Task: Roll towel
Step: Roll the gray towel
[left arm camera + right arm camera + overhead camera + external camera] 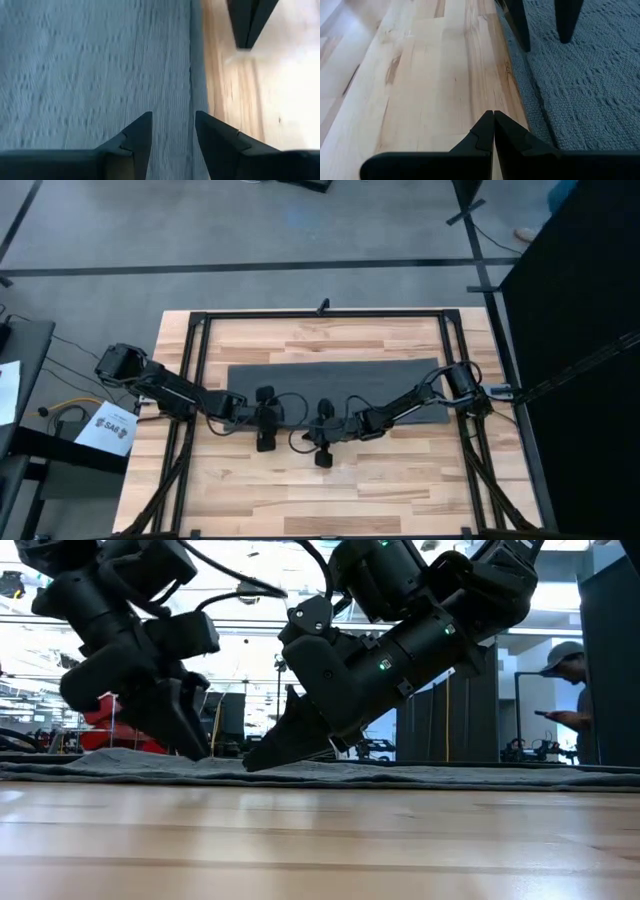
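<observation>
One towel (340, 385), grey, soft, limp, flat on the table (400, 490). At its near edge: my left gripper (170, 132), fingers parted; my right gripper (493, 131), fingers closed, empty. Best pinched there.

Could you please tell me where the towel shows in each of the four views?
High: towel flat, centre, behind both grippers.
Low: thin dark band across the table.
Left wrist: fills the left part.
Right wrist: right side.
Shared landmark: its near edge against bare wood.

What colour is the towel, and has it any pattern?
Plain dark grey towel, with a fine woven texture only; the right wrist view shows it best.
</observation>
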`<state>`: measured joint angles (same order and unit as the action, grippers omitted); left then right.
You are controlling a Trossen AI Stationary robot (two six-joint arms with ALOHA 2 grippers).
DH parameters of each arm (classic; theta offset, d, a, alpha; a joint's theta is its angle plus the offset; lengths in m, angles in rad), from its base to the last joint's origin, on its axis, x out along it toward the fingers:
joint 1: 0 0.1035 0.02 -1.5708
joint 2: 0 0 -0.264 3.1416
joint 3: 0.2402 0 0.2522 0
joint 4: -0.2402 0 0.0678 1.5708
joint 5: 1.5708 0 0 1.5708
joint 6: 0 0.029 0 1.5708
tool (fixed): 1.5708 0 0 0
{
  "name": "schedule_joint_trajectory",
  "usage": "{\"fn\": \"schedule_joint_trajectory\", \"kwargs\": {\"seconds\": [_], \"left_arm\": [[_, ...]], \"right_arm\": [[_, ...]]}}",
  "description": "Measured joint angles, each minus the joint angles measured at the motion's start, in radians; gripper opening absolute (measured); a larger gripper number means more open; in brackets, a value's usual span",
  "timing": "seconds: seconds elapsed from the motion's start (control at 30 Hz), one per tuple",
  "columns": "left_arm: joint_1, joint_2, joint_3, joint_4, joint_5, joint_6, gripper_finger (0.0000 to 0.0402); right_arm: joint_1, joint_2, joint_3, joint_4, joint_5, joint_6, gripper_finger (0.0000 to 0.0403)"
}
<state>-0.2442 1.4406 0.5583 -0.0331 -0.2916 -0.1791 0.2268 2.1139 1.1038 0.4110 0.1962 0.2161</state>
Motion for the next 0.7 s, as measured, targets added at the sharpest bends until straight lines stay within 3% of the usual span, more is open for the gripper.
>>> {"fn": "schedule_joint_trajectory", "kwargs": {"seconds": [0.37,0.7], "left_arm": [[0.005,0.162,0.002,0.2,-0.001,0.087,0.0137],[0.022,0.145,0.0,0.204,-0.001,0.106,0.0137]], "right_arm": [[0.0,0.0,0.0,0.0,0.0,0.007,0.0],[0.0,0.0,0.0,-0.014,0.0,0.02,0.0]]}}
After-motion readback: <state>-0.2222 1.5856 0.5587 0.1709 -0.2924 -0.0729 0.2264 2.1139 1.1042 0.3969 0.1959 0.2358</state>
